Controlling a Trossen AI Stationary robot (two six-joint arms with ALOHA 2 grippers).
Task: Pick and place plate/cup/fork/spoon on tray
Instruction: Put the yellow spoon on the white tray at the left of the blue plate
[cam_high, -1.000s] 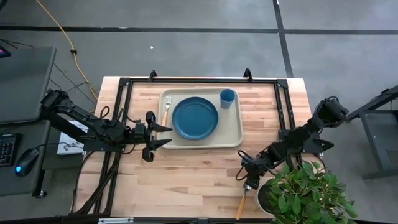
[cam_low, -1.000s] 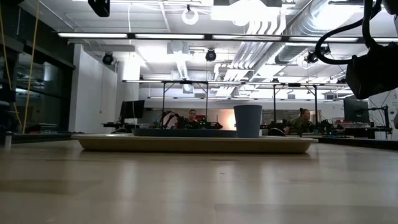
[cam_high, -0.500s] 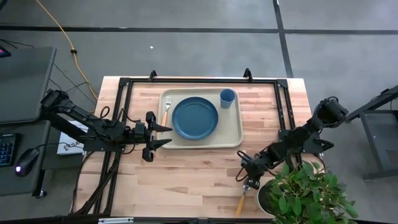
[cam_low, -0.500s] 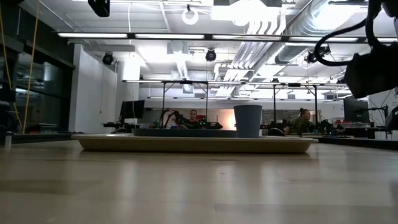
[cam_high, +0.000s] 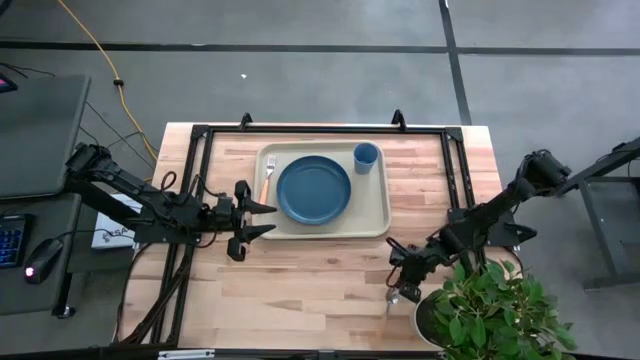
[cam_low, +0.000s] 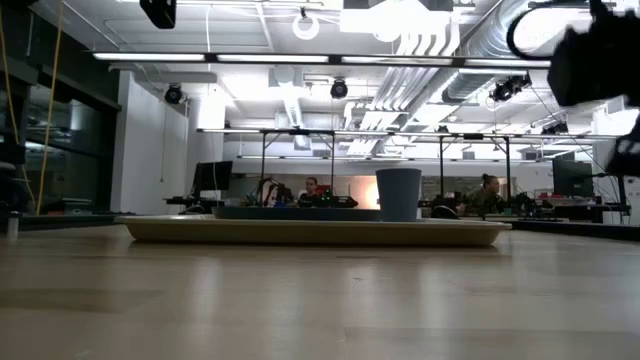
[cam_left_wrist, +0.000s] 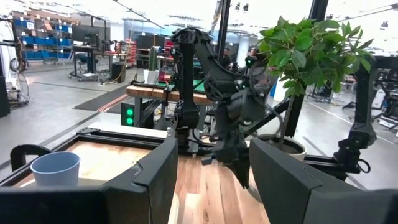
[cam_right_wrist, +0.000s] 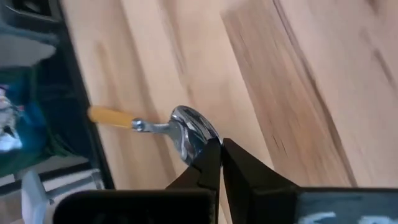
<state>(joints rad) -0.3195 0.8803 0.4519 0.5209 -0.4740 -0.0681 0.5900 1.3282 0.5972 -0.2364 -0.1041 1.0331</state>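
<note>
The cream tray (cam_high: 375, 222) lies at the table's far middle. On it are the dark blue plate (cam_high: 314, 189), the light blue cup (cam_high: 366, 156) and the orange-handled fork (cam_high: 266, 182), which lies left of the plate. My left gripper (cam_high: 270, 218) waits open at the tray's left edge. My right gripper (cam_high: 399, 288) is near the table's near right, beside a potted plant, and is shut on the spoon (cam_right_wrist: 180, 127). The spoon has a silver bowl and an orange handle (cam_right_wrist: 109, 116). My right gripper pinches the rim of the spoon's silver bowl (cam_right_wrist: 202, 142) between its two fingertips, at the end away from the handle. The fingers point down at the table. The spoon sticks out sideways beyond the tips, handle roughly level, and appears lifted off the wood.
A potted plant (cam_high: 485, 310) stands at the near right corner, right beside my right arm. A black frame (cam_high: 320, 130) runs round the table's far and side edges. Bare wood lies between the tray and the near edge.
My right gripper has taken hold of the spoon and risen from the table. The spoon's orange handle has left its place on the wood at the near edge. My right arm's elbow has swung up and toward the table's right.
</note>
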